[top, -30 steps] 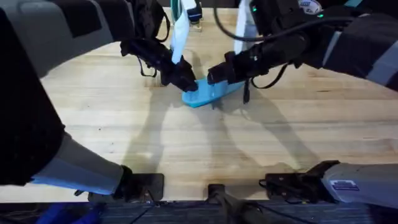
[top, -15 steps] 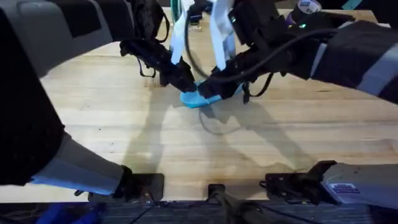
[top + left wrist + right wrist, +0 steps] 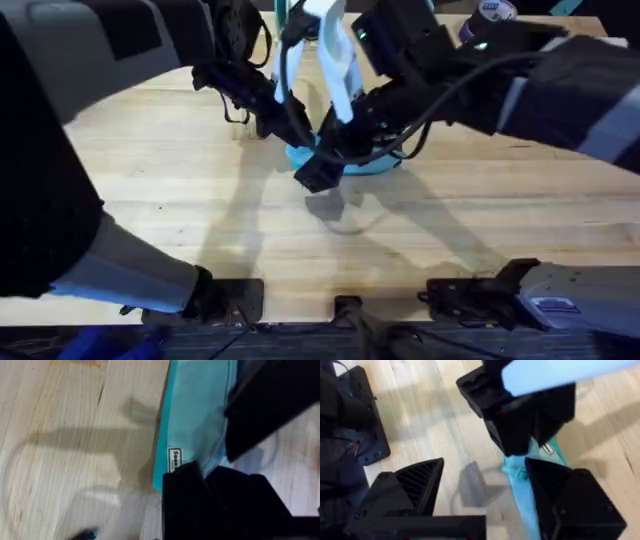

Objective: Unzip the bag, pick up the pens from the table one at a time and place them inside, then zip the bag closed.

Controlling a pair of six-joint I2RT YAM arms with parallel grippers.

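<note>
- Near the far middle of the table (image 3: pixel 180 210), the bag (image 3: pixel 372 162) is seen standing upright, largely covered in the overhead view by the two arms that meet above it.
- At the bag's left end, the left gripper (image 3: pixel 300 135) is shown; in the left wrist view its dark fingers are pressed against the end of the turquoise fabric (image 3: pixel 200 415) beside a small sewn label (image 3: pixel 174 460), and they are judged to be clamped on that end, though the contact itself is hidden.
- Over the near edge of the bag, the right gripper (image 3: pixel 318 172) is shown reaching across the middle; in the right wrist view its two ribbed fingers (image 3: pixel 415 487) are spread well apart, with nothing held between them, and a narrow strip of the bag (image 3: pixel 522 490) lies between and beyond them.
- Whether the zipper is open, partly open or shut cannot be told: its line is hidden by the arms in every view.
- Progress is judged to be early: the work appears to be at the unzipping step, with one end of the bag pinned and the other gripper free.
- Remaining, as far as can be judged: completing the opening, loading the pens one at a time, and zipping the bag closed.
</note>
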